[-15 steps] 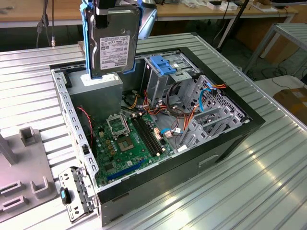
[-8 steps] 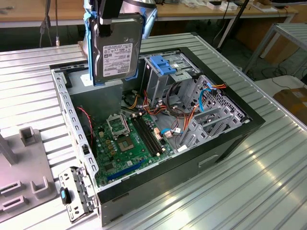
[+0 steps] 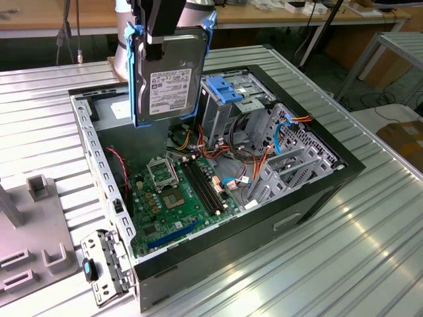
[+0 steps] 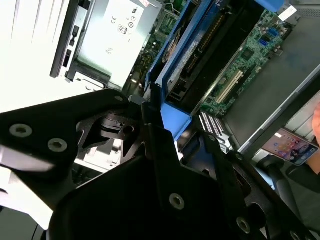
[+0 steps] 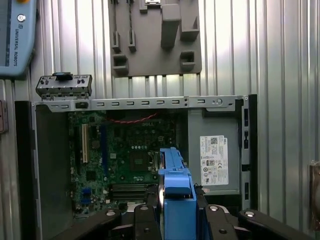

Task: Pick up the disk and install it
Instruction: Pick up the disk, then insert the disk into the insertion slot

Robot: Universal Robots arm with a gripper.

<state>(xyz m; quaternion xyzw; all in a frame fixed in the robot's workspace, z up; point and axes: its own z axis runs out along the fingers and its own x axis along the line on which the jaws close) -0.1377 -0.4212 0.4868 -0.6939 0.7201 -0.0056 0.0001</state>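
Note:
The disk (image 3: 168,76) hangs upright over the open computer case (image 3: 251,238), its white label facing the exterior view and its blue rail frame around the edges. My gripper (image 3: 157,36) is shut on its top edge. In the first wrist view the disk (image 5: 175,187) shows edge-on as a blue rail between the black fingers (image 5: 151,200), above the green motherboard (image 5: 125,150). The disk (image 4: 187,55) and gripper (image 4: 165,125) also appear in the second wrist view. The grey drive cage with a blue latch (image 3: 228,92) stands just to the exterior view's right of the disk.
A grey power-supply box with a white label (image 5: 212,152) sits in one corner of the case. Loose coloured cables (image 3: 244,165) run beside the cage. A grey fixture plate (image 3: 30,244) lies on the ribbed metal table (image 3: 344,251). A hand with a phone (image 4: 292,147) is nearby.

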